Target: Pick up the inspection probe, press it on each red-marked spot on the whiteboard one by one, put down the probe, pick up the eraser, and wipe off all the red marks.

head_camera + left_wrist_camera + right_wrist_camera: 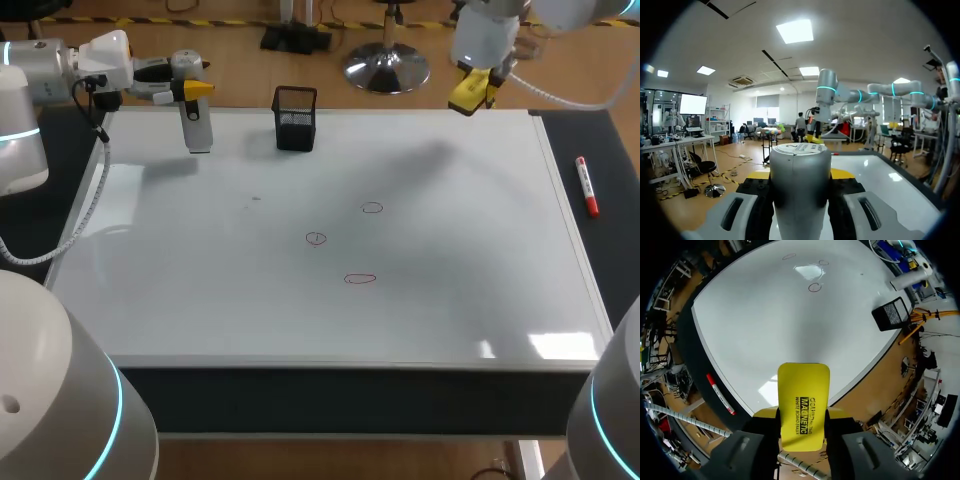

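Left claw (197,88) is clamped on the inspection probe (198,128), just beside the black mesh holder (295,120) on the left-arm side. The claw lies roughly level. The probe is held crosswise in it, long axis near upright, lower end down toward the whiteboard (200,300). Cannot tell whether that end touches the board.

Right claw (803,416) grips the yellow eraser (803,390), which stands out flat ahead of the fingers. It hangs raised by the board's far edge, well apart from the holder on the right-arm side.

Three red marks are unwiped, all nearer the robot than the holder and toward its right-arm side:
- The first mark (372,208) is closest to the holder.
- The second mark (316,238) is a little nearer the robot.
- The third mark (360,279) is farthest from the holder.

A red marker (586,187) lies on the worktop (620,260), far past the holder on the right-arm side and off the board.

Key relation: the marks lie away from the probe, past the holder's near side and toward the board's middle. To press, the left claw would likely carry the probe diagonally toward the robot and the right-arm side, then go down along the probe's own axis. In the head view the right claw looks slightly nearer the first mark. I judge the left arm's path is clear of the holder.
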Controlling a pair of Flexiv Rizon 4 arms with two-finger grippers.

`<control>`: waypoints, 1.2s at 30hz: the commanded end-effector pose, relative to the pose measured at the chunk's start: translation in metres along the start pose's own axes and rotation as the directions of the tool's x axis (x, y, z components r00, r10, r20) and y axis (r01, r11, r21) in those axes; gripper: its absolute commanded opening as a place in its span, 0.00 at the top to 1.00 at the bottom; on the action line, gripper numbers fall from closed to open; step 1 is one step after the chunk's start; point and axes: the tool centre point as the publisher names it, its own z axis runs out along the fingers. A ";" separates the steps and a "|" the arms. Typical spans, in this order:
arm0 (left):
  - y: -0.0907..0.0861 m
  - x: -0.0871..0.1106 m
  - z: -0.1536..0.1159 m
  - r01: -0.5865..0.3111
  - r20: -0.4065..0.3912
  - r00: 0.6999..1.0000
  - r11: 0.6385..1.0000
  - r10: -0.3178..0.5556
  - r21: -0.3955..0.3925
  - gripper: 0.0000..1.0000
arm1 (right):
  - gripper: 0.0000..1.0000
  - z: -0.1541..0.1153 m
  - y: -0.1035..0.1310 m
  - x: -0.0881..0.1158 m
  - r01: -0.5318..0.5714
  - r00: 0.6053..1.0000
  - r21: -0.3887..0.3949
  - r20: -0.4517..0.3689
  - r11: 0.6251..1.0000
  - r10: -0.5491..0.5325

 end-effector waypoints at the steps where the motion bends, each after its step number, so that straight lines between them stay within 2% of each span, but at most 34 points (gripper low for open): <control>1: -0.001 0.000 0.000 0.000 0.001 1.000 1.000 0.000 0.000 1.00 | 1.00 -0.001 -0.001 0.000 0.002 1.000 0.000 -0.005 1.000 -0.002; 8: -0.003 0.001 0.003 -0.004 -0.001 1.000 1.000 0.004 0.008 1.00 | 1.00 -0.001 -0.001 0.000 0.002 1.000 0.000 -0.005 1.000 -0.002; 13: -0.010 0.019 0.016 -0.005 -0.033 0.999 1.000 0.006 0.027 1.00 | 1.00 -0.001 -0.001 0.000 0.002 1.000 0.000 -0.005 1.000 -0.002; 22: -0.019 0.068 0.035 0.032 -0.128 0.991 0.999 -0.027 0.037 1.00 | 1.00 -0.001 -0.001 0.000 0.002 1.000 0.000 -0.005 1.000 -0.002; 31: -0.017 0.128 0.062 0.056 -0.261 0.964 0.998 -0.045 0.036 1.00 | 1.00 -0.001 -0.001 0.000 0.002 1.000 0.000 -0.005 1.000 -0.002; 36: -0.012 0.153 0.075 0.070 -0.327 0.943 0.997 -0.059 0.024 1.00 | 1.00 -0.001 -0.001 0.000 0.002 1.000 0.000 -0.005 1.000 -0.002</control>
